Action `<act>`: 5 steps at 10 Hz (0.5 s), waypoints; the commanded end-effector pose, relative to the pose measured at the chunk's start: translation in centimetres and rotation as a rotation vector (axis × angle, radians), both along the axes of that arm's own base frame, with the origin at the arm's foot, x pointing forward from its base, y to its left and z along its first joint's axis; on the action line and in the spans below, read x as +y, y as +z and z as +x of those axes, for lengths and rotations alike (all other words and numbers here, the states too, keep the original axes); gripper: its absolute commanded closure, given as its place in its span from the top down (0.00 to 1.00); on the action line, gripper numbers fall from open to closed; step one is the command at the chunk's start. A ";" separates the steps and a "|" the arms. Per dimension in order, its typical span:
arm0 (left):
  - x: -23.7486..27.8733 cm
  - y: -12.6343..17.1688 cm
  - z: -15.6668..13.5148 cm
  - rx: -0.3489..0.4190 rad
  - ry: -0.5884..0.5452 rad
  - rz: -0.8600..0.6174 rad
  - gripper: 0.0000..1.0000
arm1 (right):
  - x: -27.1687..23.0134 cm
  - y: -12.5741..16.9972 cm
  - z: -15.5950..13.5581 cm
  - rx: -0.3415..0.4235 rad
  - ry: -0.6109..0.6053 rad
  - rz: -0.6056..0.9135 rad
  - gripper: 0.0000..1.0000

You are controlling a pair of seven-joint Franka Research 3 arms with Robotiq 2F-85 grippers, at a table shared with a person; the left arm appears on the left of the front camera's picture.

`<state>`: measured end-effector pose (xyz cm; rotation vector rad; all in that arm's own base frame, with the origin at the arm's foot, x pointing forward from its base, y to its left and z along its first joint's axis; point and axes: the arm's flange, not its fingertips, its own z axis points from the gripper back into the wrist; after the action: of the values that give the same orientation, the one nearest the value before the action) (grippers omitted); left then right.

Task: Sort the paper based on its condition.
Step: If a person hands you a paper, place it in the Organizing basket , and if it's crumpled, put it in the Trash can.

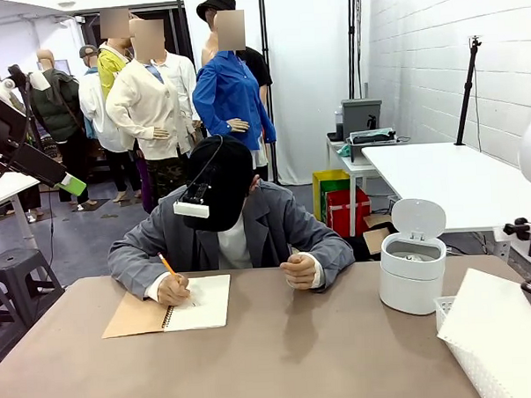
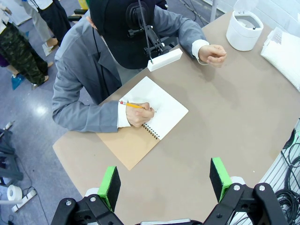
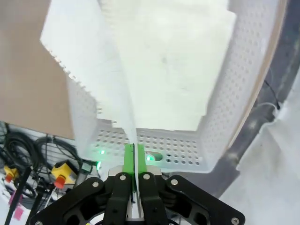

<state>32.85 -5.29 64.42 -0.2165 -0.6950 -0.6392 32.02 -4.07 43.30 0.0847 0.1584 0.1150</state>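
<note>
We see a person at the table's [image 1: 299, 365] 12 o'clock, writing with a yellow pencil [image 1: 166, 263] in a spiral notebook [image 1: 199, 303] whose brown cover lies folded out flat. The writing hand [image 1: 172, 289] rests on the page. The other hand [image 1: 299, 270] lies fisted on the table toward 1 o'clock. A small white bin [image 1: 413, 281], lid up, stands at about 2 o'clock. At 4 o'clock sits a white perforated basket [image 3: 243, 93].

The left gripper [image 2: 165, 180] hangs high at about 9 o'clock. Its green pads [image 2: 110, 185] are wide apart, with bare tabletop between them and the notebook. The right gripper [image 3: 134, 152] is over the basket, its fingers pressed together on the bottom edge of one sheet of paper [image 3: 112, 84]. That sheet stands edge-on before the wrist camera and hides part of the basket wall. It is white, plain and slightly curved, with one ragged, notched edge. More white sheets [image 3: 178, 61] lie flat in the basket.
</note>
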 end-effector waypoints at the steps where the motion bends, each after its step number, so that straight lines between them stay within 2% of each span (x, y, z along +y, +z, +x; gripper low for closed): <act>1: 0.1 0.0 0.0 -0.002 -0.002 0.002 1.00 | -0.4 -3.8 -1.4 0.019 -0.058 -0.098 0.00; 5: 0.1 0.0 0.0 -0.002 -0.002 0.002 1.00 | 0.3 -5.9 -0.9 0.041 -0.072 -0.050 0.00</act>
<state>32.85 -5.29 64.43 -0.2165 -0.6950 -0.6393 33.60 -4.95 40.04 0.0301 0.2170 0.0492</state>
